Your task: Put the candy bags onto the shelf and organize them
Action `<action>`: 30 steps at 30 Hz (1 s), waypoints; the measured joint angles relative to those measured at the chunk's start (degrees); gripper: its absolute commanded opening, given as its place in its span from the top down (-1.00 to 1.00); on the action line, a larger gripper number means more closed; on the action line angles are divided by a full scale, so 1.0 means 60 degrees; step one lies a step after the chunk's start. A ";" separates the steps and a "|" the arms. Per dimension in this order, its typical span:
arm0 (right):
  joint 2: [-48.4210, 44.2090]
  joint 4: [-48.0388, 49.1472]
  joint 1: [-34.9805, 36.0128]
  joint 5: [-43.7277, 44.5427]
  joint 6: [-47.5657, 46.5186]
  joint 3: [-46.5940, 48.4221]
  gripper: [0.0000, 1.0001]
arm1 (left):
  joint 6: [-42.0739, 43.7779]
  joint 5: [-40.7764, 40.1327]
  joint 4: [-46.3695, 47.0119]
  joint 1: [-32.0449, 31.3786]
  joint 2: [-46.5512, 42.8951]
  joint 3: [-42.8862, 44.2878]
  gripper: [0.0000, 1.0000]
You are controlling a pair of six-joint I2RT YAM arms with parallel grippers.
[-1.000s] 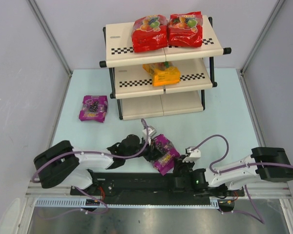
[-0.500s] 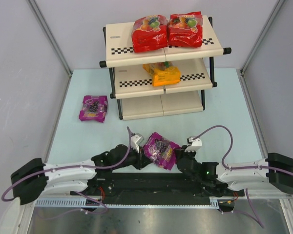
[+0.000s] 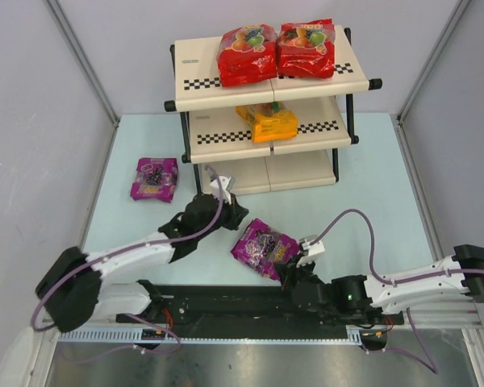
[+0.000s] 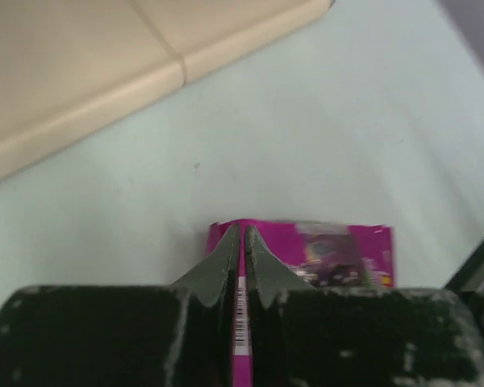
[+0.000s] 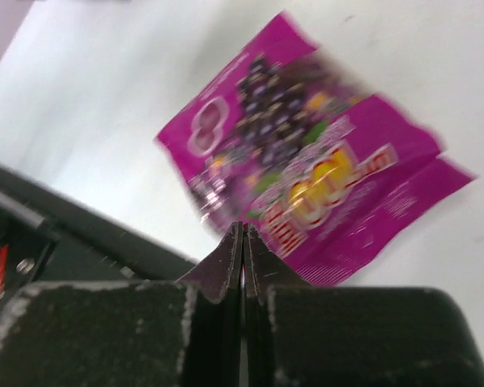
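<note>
The shelf [image 3: 202, 68] stands at the far side of the table [image 3: 371, 185]. Two red candy bags [image 3: 247, 55] [image 3: 306, 50] lie side by side on its top tier. An orange-yellow bag [image 3: 268, 122] lies on the middle tier.

One purple bag [image 3: 154, 179] lies flat on the table just left of the shelf's bottom tier. A second purple bag [image 3: 262, 246] lies on the table in front of the shelf, tilted, well clear of the bottom panel.

The left gripper [image 3: 235, 214] is in front of the shelf's bottom tier, between that tier and the second purple bag. In its wrist view the left gripper's fingers [image 4: 226, 258] are drawn almost together with only a thin slit between them, and nothing is pinched. The purple bag [image 4: 323, 250] shows just past and below the tips, its barcode visible through the slit.

The right gripper [image 3: 285, 272] sits at the bag's edge farthest from the shelf. The right gripper's fingers [image 5: 222, 262] are pressed tight together on nothing, and the bag [image 5: 306, 177] lies on the table just beyond their tips.
</note>
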 measured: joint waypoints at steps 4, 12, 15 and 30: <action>0.0725 -0.0029 0.0729 0.0080 0.0521 0.0284 1.00 | 0.0324 0.0630 0.0306 0.0331 0.1931 0.0291 0.88; 0.2845 0.0816 0.0809 -0.0157 0.1275 0.0291 1.00 | 0.0652 0.1668 0.1293 0.0328 0.4095 0.1708 0.90; 0.3122 0.1166 0.0630 -0.0317 0.1348 0.0295 1.00 | 0.0747 0.1803 0.1475 0.0331 0.4422 0.2073 0.91; 0.2667 0.1734 -0.0721 -0.1162 0.1042 0.0131 1.00 | 0.0648 0.0987 0.1235 0.0302 0.5475 0.1785 1.00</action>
